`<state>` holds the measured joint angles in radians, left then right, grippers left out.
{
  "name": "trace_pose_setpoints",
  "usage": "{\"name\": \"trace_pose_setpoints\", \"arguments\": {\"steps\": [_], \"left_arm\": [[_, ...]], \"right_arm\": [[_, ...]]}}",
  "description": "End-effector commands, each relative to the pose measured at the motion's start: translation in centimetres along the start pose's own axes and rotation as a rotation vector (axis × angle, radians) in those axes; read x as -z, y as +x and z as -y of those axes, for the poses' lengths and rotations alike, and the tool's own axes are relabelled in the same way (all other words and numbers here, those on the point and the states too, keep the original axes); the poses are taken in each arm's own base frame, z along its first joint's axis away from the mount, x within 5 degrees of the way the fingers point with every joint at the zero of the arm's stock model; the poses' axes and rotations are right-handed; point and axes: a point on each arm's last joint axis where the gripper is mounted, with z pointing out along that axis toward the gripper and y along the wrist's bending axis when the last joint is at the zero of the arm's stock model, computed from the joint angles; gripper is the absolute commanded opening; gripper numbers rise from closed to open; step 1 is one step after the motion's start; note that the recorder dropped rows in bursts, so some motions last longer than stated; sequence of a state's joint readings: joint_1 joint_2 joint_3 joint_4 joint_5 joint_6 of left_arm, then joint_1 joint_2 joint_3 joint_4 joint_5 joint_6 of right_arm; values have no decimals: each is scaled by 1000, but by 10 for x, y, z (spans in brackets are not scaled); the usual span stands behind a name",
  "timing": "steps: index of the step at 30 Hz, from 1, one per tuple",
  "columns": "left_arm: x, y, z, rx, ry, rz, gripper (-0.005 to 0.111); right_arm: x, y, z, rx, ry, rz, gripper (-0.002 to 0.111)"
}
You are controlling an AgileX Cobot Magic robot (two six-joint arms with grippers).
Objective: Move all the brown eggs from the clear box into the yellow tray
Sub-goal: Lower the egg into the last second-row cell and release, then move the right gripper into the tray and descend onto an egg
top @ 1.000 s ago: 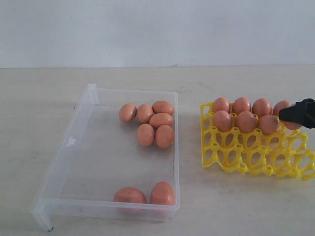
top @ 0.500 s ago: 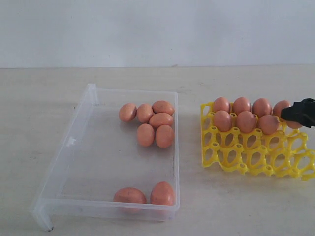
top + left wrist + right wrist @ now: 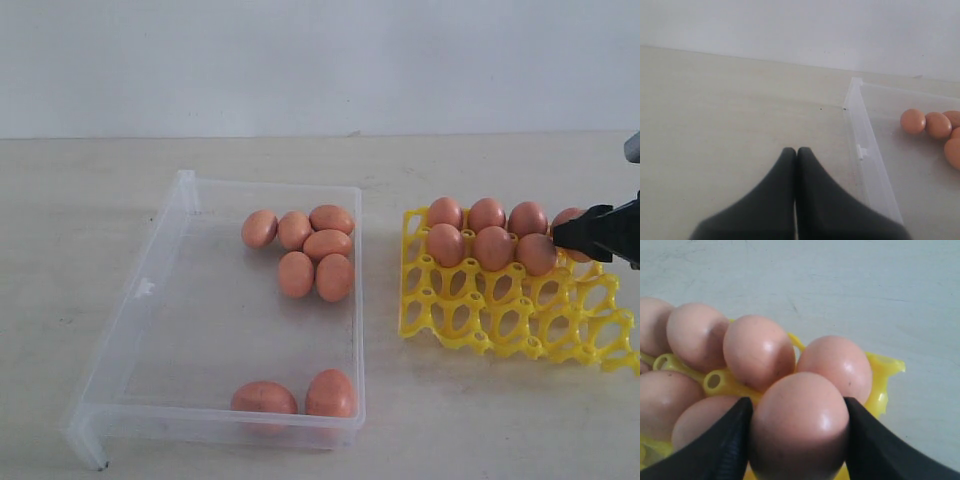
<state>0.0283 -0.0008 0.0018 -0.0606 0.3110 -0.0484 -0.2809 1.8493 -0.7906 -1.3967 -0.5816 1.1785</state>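
Note:
The clear box (image 3: 150, 290) holds a cluster of several brown eggs (image 3: 315, 245) at its far right and two more (image 3: 330, 392) by its near wall. The yellow tray (image 3: 500, 320) lies to its right, with several eggs (image 3: 490, 245) filling its two back rows. My right gripper (image 3: 590, 232) is at the tray's far right end. In the right wrist view the gripper (image 3: 797, 405) is shut on a brown egg (image 3: 800, 435) just above the tray (image 3: 882, 375). My left gripper (image 3: 796, 150) is shut and empty, over bare table beside the box's wall (image 3: 865, 145).
The table (image 3: 80, 200) is a pale surface with a white wall behind it. The box's eggs (image 3: 913, 121) show at the edge of the left wrist view. The tray's two front rows of cups (image 3: 470, 330) have nothing in them.
My right gripper has shifted a little to the left with its egg. The yellow tray and the eggs in it have slid slightly left too. The box's eggs have not moved.

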Motion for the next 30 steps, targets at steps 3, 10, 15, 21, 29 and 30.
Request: {"name": "trace_pose_setpoints", "arguments": {"steps": [3,10,15,21,29,30], "left_arm": [[0,-1,0,1,6,6,-4],[0,-1,0,1,6,6,-4],[0,-1,0,1,6,6,-4],[0,-1,0,1,6,6,-4],[0,-1,0,1,6,6,-4],[0,-1,0,1,6,6,-4]], "right_arm": [[0,0,0,8,0,-2,36],[1,-1,-1,2,-5,2,65],[1,-1,-2,-15,-17,7,65],[4,-3,-4,-133,-25,0,65],[42,-37,-32,-337,-139,125,60],[50,-44,-39,-328,-162,159,53]]}}
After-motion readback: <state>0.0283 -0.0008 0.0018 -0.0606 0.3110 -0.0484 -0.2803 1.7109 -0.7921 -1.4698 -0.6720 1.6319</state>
